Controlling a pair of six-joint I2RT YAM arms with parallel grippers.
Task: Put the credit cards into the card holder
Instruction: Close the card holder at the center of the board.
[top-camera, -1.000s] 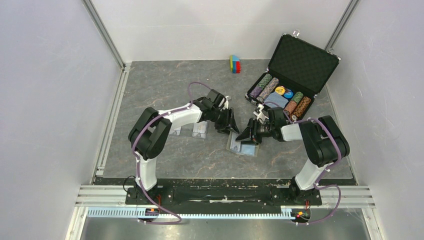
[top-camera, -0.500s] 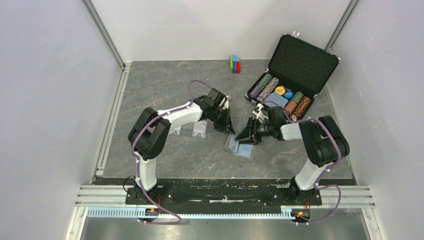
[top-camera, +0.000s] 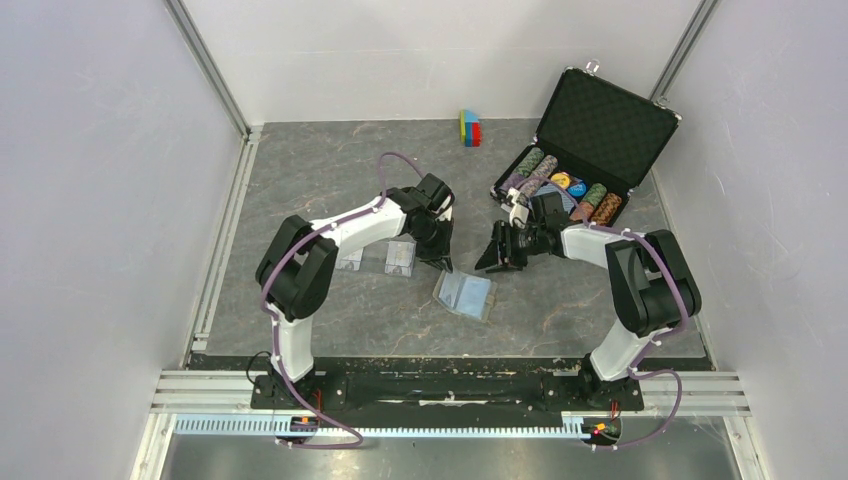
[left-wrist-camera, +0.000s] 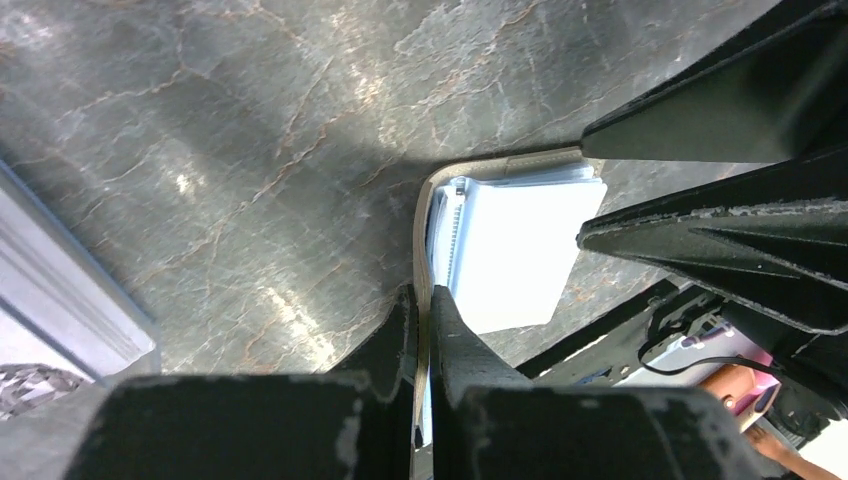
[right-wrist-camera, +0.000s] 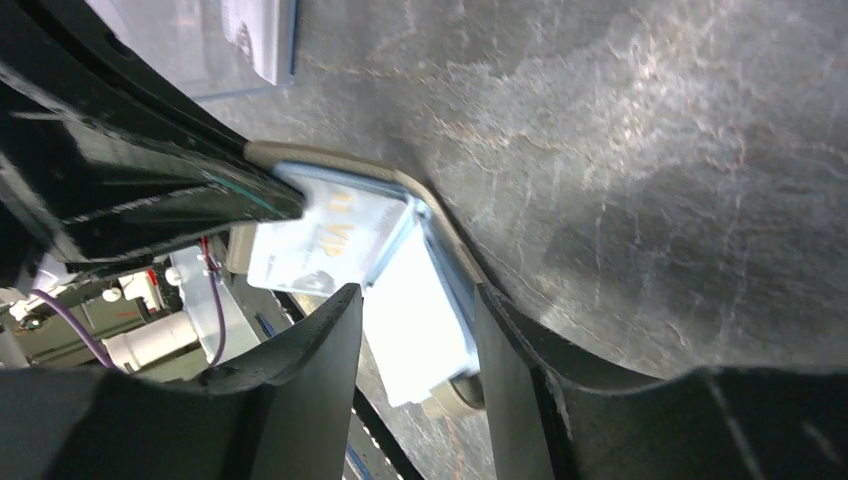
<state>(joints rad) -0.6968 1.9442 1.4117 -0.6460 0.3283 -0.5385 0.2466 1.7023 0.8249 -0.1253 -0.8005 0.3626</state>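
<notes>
While left gripper (left-wrist-camera: 422, 308) pinches thin rim of card holder (top-camera: 465, 294), lying open mid-table (top-camera: 330, 180) toward near edge, right gripper (top-camera: 495, 262) hangs half-open, empty. Worry: rim slips, holder flops, credit card (right-wrist-camera: 325, 228) inside slides out.

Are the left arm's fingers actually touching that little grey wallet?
Touching. The left wrist view shows the left fingers pinched shut on the card holder's taupe edge.

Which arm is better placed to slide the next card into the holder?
Right, probably. The left end effector is shut on the card holder at its edge, steadying it; the right end effector is open, empty and hovers close by the holder.
</notes>
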